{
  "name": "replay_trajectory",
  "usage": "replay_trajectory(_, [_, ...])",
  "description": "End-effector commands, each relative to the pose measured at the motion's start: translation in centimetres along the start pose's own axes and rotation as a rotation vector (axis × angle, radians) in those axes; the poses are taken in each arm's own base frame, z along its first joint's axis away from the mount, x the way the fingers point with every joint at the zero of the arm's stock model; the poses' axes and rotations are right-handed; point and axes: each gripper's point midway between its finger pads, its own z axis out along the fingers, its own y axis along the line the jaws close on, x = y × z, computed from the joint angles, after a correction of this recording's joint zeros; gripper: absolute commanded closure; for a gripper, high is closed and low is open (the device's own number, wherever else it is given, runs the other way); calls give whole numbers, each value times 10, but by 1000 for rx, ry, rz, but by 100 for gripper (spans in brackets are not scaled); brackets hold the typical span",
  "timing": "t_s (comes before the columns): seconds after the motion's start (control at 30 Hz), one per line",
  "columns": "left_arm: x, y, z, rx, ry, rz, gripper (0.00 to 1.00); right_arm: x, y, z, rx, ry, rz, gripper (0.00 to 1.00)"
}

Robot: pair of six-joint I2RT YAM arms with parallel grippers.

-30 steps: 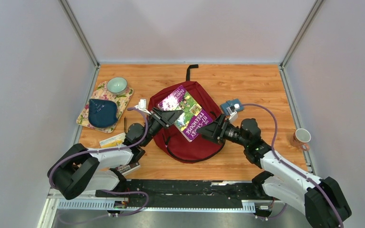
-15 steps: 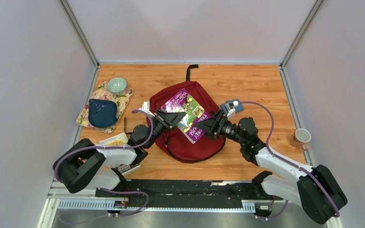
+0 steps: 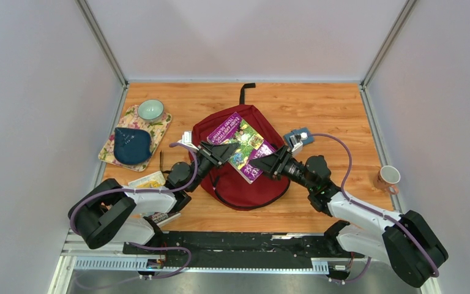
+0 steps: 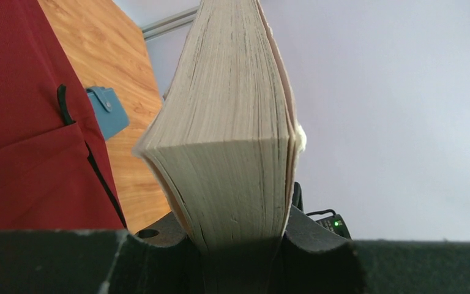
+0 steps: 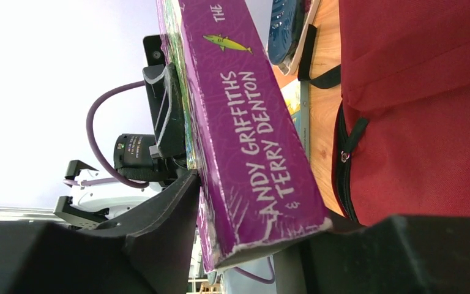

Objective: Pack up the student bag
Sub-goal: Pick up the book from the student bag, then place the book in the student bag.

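The student bag [image 3: 238,184], a large dark red backpack with black zippers, lies flat mid-table; it also shows in the left wrist view [image 4: 18,122] and the right wrist view [image 5: 428,110]. A purple paperback book [image 3: 240,142] is held above the bag, tilted. My left gripper [image 3: 218,153] is shut on its left page edge [image 4: 238,147], jaws pressed on both covers [image 4: 242,242]. My right gripper [image 3: 267,165] is closing on the spine corner [image 5: 251,147], jaws on both sides [image 5: 254,245]. The bag's opening is hidden under the book.
A floral mat [image 3: 111,153] at the left holds a dark blue dish [image 3: 131,144] and a green bowl [image 3: 151,110]. A small blue case [image 3: 298,137] lies right of the bag. A mug [image 3: 389,177] stands far right. A yellow item [image 3: 147,180] and a black bag strap lie near the left arm.
The book has stayed about where it was over the bag. The right arm has stretched left and the book shows narrower, more tilted.
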Motion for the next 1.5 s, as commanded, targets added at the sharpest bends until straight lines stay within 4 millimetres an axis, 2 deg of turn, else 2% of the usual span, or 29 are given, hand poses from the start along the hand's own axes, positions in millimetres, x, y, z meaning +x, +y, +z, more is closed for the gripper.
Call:
replay_trajectory(0.0, [-22, -85, -4, 327, -80, -44, 100, -8, 33, 2, -116, -42, -49, 54])
replay_trajectory(0.07, [-18, -85, -4, 328, -60, -51, 100, -9, 34, 2, -118, -49, -54, 64])
replay_trajectory(0.1, [-17, -84, -4, 325, -52, -61, 100, -9, 34, 2, -118, -49, -56, 76])
replay_trajectory(0.2, [-8, -82, -3, 323, -5, -68, 100, -9, 38, 1, -131, -46, -82, 100])
replay_trajectory(0.23, [-4, -81, -3, 320, 12, -69, 89, -10, 42, -1, -141, -53, -94, 100])
replay_trajectory(0.3, [4, -79, -3, 316, 54, -57, 82, -11, 40, -3, -121, -62, -116, 100])
replay_trajectory(0.33, [8, -79, -4, 321, 80, -43, 70, -12, 45, -7, -129, -75, -133, 100])
replay_trajectory(0.4, [13, -73, -4, 292, 109, -11, 56, -16, 38, -11, -77, -99, -162, 100])
replay_trajectory(0.43, [17, -72, -5, 288, 136, 10, 44, -18, 37, -13, -61, -109, -174, 100])
replay_trajectory(0.47, [24, -59, -3, 233, 170, 32, 40, -21, 33, -19, -20, -135, -181, 100])
replay_trajectory(0.53, [31, -55, -4, 205, 225, 113, 31, -28, 31, -25, 28, -169, -229, 100])
replay_trajectory(0.57, [38, -35, 0, 115, 274, 182, 29, -32, 27, -32, 69, -199, -236, 100])
replay_trajectory(0.63, [37, -38, 6, 69, 306, 270, 27, -39, 25, -40, 103, -239, -267, 100])
replay_trajectory(0.67, [43, -7, 1, -64, 370, 355, 27, -43, 14, -46, 162, -265, -269, 100])
replay_trajectory(0.73, [34, -11, 7, -115, 378, 450, 26, -50, 16, -58, 182, -313, -286, 100])
replay_trajectory(0.77, [34, 10, -3, -203, 429, 522, 26, -51, 8, -63, 221, -325, -285, 100])
replay_trajectory(0.8, [32, 12, -4, -227, 438, 554, 26, -59, 13, -72, 221, -378, -289, 100])
replay_trajectory(0.93, [24, 28, -15, -329, 449, 643, 25, -74, -1, -104, 362, -486, -309, 100])
replay_trajectory(0.97, [25, 33, -19, -348, 462, 653, 25, -87, 7, -114, 386, -558, -321, 100])
replay_trajectory(1.07, [30, 46, -27, -386, 502, 687, 25, -101, 14, -141, 439, -661, -360, 100])
replay_trajectory(1.1, [37, 51, -29, -398, 536, 710, 25, -103, 18, -147, 442, -680, -366, 100])
replay_trajectory(1.13, [37, 44, -22, -398, 531, 749, 25, -104, 16, -153, 463, -690, -370, 100])
replay_trajectory(1.17, [49, 51, -32, -433, 606, 843, 25, -108, 19, -160, 469, -722, -376, 100])
replay_trajectory(1.2, [48, 64, -30, -504, 608, 932, 25, -111, 25, -166, 470, -743, -378, 100])
replay_trajectory(1.23, [51, 49, -18, -489, 609, 990, 25, -111, 20, -171, 502, -747, -382, 100])
replay_trajectory(1.3, [75, 64, -24, -519, 740, 1110, 24, -117, 26, -184, 531, -794, -402, 100])
replay_trajectory(1.33, [83, 55, -14, -488, 757, 1125, 24, -118, 22, -190, 564, -799, -410, 100])
replay_trajectory(1.4, [110, 63, -16, -441, 864, 1158, 23, -122, 21, -198, 605, -825, -427, 100])
replay_trajectory(1.47, [129, 57, -11, -375, 900, 1179, 23, -123, 23, -203, 621, -831, -435, 100])
